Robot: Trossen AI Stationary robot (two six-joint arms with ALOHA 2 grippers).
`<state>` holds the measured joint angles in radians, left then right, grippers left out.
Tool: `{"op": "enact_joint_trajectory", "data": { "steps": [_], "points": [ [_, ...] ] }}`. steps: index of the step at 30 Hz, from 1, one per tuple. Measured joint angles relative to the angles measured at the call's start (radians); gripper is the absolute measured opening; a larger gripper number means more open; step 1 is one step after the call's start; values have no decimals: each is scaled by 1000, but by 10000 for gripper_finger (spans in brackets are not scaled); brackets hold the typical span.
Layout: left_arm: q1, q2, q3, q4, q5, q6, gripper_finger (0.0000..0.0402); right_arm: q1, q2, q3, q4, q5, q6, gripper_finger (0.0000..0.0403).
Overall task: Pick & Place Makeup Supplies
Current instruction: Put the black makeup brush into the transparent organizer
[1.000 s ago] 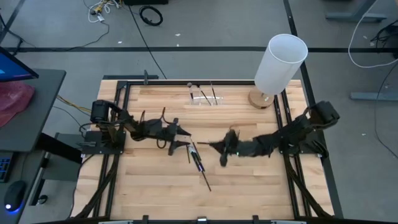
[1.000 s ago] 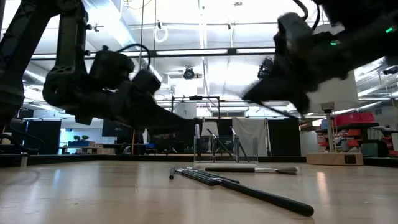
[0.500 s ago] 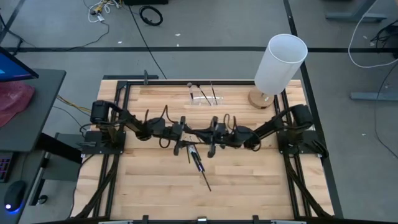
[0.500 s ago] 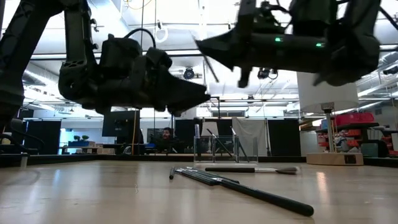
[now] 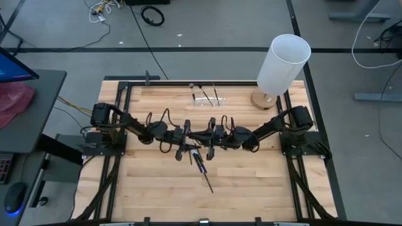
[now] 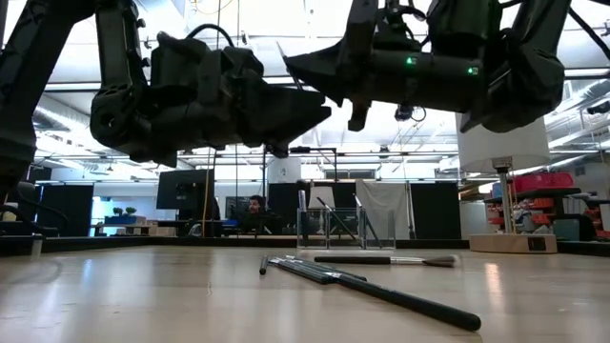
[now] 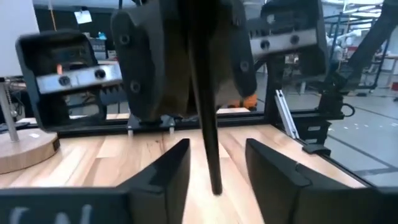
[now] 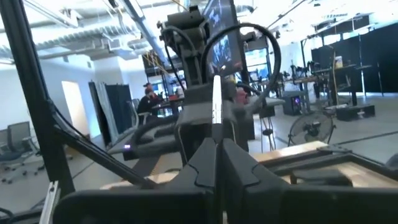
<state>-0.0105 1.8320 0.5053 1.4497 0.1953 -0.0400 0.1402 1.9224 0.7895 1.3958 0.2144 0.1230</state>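
Observation:
My right gripper (image 8: 216,144) (image 5: 209,139) is over the table's middle, shut on one thin dark makeup stick (image 8: 216,102) with a silvery section. My left gripper (image 7: 216,149) (image 5: 186,141) faces it from the left, open. Its two fingers stand on either side of that stick's free end (image 7: 214,180); whether they touch it, I cannot tell. Several more dark brushes and sticks (image 5: 201,164) (image 6: 372,284) lie flat on the wood just nearer than the grippers. My right gripper pinches the stick (image 8: 216,134) between its two fingers, coming level from the table's right. The fingers lie across the stick, which stands about upright, lifted clear of the table. One dark end (image 7: 211,143) reaches out between the left gripper's fingers.
A small clear holder (image 5: 206,99) (image 6: 345,229) with a few sticks in it stands near the far edge. A tall white cylinder (image 5: 284,63) on a round wooden base (image 6: 505,243) occupies the far right corner. A person sits in the room beyond.
My right arm has swung from the right side toward the table's middle, carrying the stick, and now meets the left gripper. My left gripper has shifted a little toward the right and risen slightly. The sticks on the table have stayed put.

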Motion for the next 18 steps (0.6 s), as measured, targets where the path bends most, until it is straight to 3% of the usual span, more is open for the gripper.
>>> {"op": "enact_joint_trajectory", "data": {
  "steps": [10,18],
  "points": [
    [0,0,0,-6,-12,-29,16,12,0,0,-38,-1,19,7],
    [2,0,0,-105,-13,-23,11,13,-16,-1,-199,-17,130,44]
  ]
}}
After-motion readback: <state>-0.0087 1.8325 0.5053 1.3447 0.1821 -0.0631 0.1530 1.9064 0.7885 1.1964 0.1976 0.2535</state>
